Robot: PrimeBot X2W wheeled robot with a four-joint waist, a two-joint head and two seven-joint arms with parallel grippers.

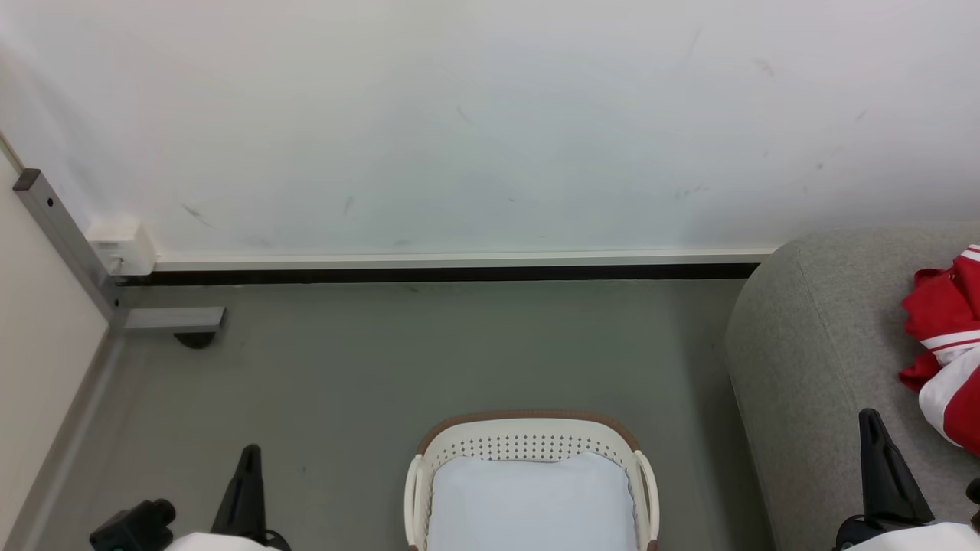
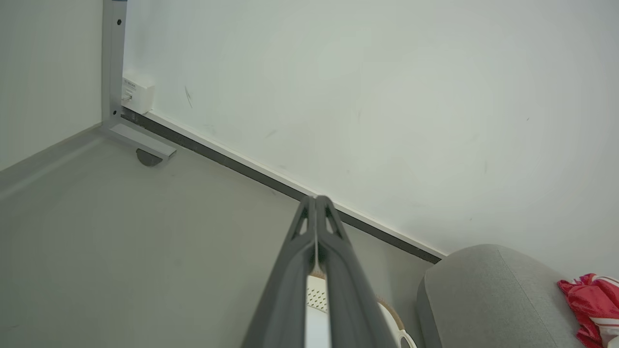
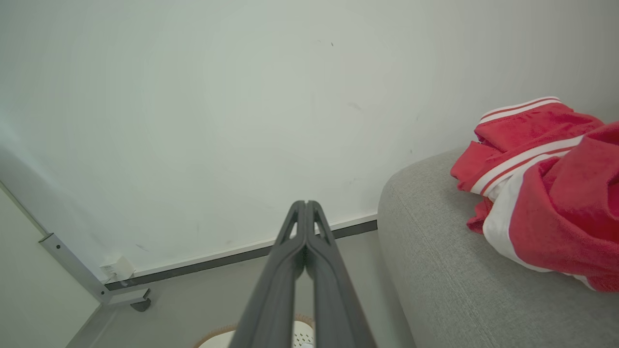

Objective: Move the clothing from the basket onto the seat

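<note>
Red-and-white clothing [image 1: 948,344] [image 3: 541,193] [image 2: 591,304] lies bunched on the grey seat [image 1: 811,367] [image 3: 464,290] [image 2: 483,295] at the right. The cream perforated basket [image 1: 528,444] [image 2: 316,297] with a brown rim stands on the floor at bottom centre; inside it I see just a pale liner pad [image 1: 532,505]. My left gripper [image 1: 249,451] [image 2: 316,199] hangs shut over the floor left of the basket, holding nothing. My right gripper [image 1: 867,417] [image 3: 305,203] is shut and empty above the seat's front edge, left of the clothing.
A white wall [image 1: 490,122] with a dark baseboard runs behind. A grey metal post with a foot bracket [image 1: 172,320] and a small white box [image 1: 122,249] stand at the left corner. Grey floor [image 1: 429,352] spreads between wall, basket and seat.
</note>
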